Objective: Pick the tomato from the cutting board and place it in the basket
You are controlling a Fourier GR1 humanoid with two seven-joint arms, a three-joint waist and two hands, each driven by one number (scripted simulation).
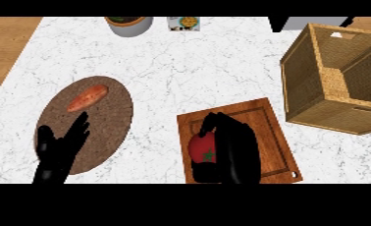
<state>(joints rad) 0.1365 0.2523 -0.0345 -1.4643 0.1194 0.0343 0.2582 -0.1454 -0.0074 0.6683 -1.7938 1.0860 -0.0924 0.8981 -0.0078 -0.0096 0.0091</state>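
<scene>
While right robot hand (233, 149) curls round tomato (201, 150) on cutting board (268, 122), left robot hand (62, 149) rests open left of board; basket (326, 80) beyond.

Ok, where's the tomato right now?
In the head view, the tomato sits on the cutting board at lower right, the right hand curled over it.
</scene>
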